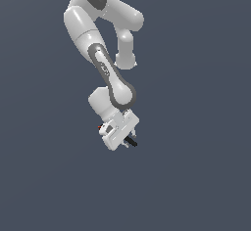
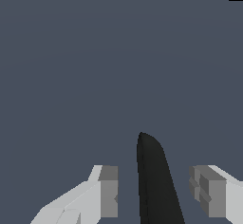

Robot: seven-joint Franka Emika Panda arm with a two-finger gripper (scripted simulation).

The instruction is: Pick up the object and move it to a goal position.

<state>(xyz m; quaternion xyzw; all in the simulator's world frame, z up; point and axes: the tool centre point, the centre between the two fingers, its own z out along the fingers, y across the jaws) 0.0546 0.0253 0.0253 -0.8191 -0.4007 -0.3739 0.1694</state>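
Note:
My white gripper [image 1: 126, 143] hangs tilted at the end of the arm, low in the exterior view. The object [image 1: 132, 142], a small black clamp, is between its open fingers: a black handle sticks out on the exterior view's right of the hand, and a tiny red tip [image 1: 100, 126] shows on its left. In the wrist view a black handle of the object [image 2: 154, 180] rises between the two grey finger pads [image 2: 110, 190], with my gripper [image 2: 154, 192] open around it. The finger pads do not touch the object yet.
A plain dark grey-blue floor [image 1: 196, 176] fills both views. The arm's white links [image 1: 98, 34] fold above the hand. No goal marker or other object shows.

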